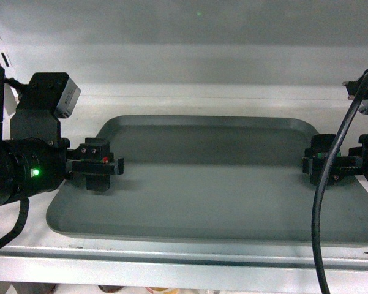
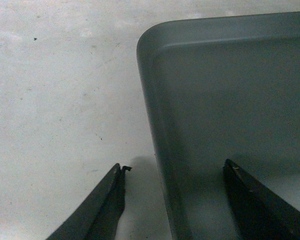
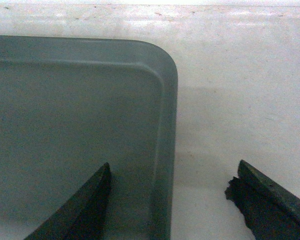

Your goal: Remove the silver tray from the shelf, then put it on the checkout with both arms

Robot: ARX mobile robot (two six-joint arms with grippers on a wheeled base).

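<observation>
I have the large rectangular dull grey-silver tray [image 1: 208, 177] with rounded corners and a low rim lying flat on the white painted metal shelf [image 1: 171, 260] board, near its front lip. Nothing lifted yet.

Left pincer [image 1: 110, 166]: jaws apart, straddling the tray's left rim. Left wrist view confirms it: one finger [image 2: 102, 210] outside over the shelf board, the other [image 2: 259, 200] over the tray floor, rim running between them. Not clamped.

Right pincer [image 1: 312, 165]: same story, mirrored. Right wrist view shows one finger [image 3: 82, 210] inside the tray, the other [image 3: 269, 200] outside over the shelf, rim between. Jaws apart, no grip.

Step in hand, as I read it: pre-grasp on both short edges, first half of the task (take tray off shelf).

Next move calls for closing both pincers on the rims together, then a level, synchronised lift and pull back clear of the front lip. The rim is low, so I reckon the bite is shallow; uneven closing or lift could tilt or slip the tray.

Checkout not in view.
</observation>
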